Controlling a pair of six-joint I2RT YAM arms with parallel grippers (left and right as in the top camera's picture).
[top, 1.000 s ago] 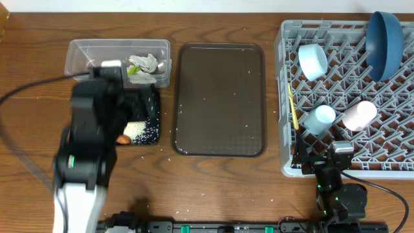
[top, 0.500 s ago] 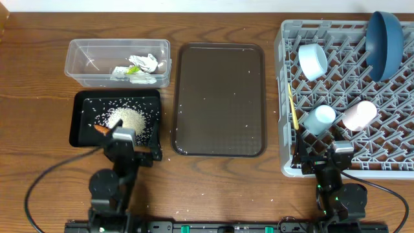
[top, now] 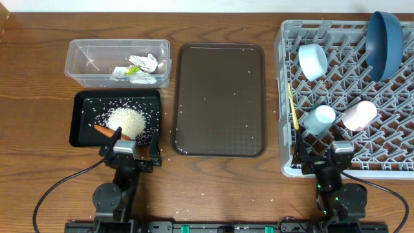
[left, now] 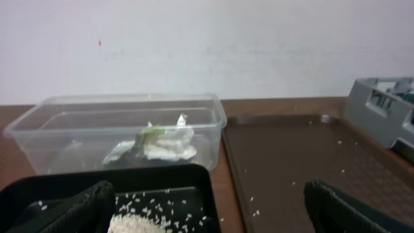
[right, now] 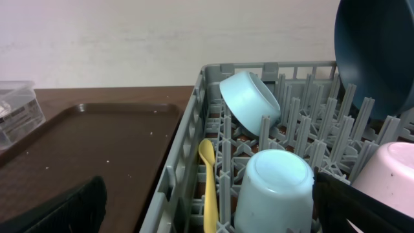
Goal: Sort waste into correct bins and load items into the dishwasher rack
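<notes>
Looks pretty much done to me, so the risk is mostly wrecking what's sorted. The left hand [top: 129,154] sits released with nothing in it at the near edge of the table, just beside the near rim of the black tray [top: 81,129]. A careless swing forward from there could bump the tray and scatter the rice pile [top: 126,120] and the carrot piece [top: 105,129].

A few stray grains lie on the brown serving tray [top: 220,97], and I'd guess they're too tiny to pinch. The tissue [top: 147,63] and yellow-green scrap [top: 134,69] are in the clear tub [top: 77,65] toward the far left corner.

The right hand [top: 322,157] is spread and empty too, close to the rack [top: 284,97] at the right edge. In the rack, the dark blue bowl [top: 385,42] stands steeply at the far right corner and looks likeliest to topple. The yellow spoon [top: 293,107] could slip through the lattice.
</notes>
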